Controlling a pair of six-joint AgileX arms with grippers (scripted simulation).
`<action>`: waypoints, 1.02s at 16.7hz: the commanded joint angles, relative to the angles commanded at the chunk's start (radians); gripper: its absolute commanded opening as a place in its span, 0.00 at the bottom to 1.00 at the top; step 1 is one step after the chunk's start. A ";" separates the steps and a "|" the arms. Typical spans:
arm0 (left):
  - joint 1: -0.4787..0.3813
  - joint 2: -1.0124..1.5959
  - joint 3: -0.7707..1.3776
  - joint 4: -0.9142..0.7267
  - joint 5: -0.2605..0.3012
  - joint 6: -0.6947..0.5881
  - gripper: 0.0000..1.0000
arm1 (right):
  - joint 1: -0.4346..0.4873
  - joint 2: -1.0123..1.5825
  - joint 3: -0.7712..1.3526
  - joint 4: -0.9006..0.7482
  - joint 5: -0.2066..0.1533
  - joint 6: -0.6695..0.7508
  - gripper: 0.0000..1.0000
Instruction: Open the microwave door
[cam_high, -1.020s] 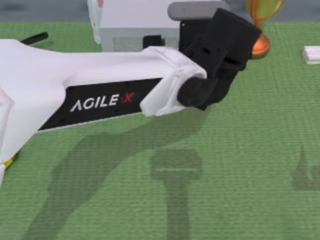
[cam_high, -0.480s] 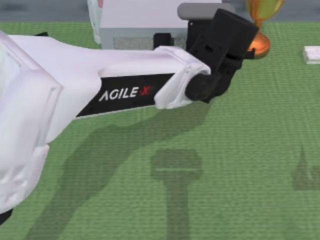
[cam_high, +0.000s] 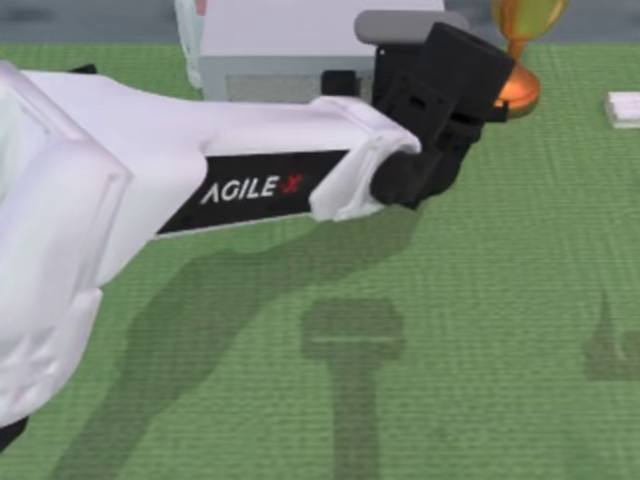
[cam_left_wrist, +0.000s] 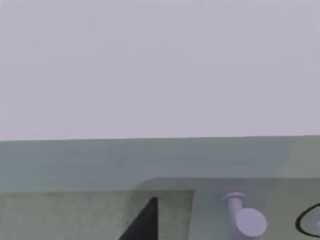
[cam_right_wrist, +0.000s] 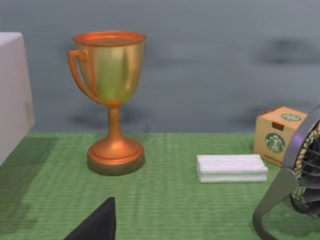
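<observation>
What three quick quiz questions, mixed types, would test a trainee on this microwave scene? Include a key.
1. True or false: the left gripper is at the microwave front, at the far edge of the table.
2. Multiple choice: what stands just right of the microwave in the top view? A) a trophy B) a kettle C) a bowl
3. Fill in: in the right wrist view, the folded white cloth lies between the trophy and a ____.

Key: 1 true; 2 A; 3 small cardboard box.

Trophy (cam_high: 520, 60) stands right of the microwave (cam_high: 290, 45).
</observation>
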 joint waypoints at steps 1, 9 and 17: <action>0.000 0.000 0.000 0.000 0.000 0.000 0.32 | 0.000 0.000 0.000 0.000 0.000 0.000 1.00; 0.000 0.000 0.000 0.000 0.000 0.000 0.00 | 0.000 0.000 0.000 0.000 0.000 0.000 1.00; -0.059 -0.009 -0.004 -0.030 0.014 -0.013 0.00 | 0.000 0.000 0.000 0.000 0.000 0.000 1.00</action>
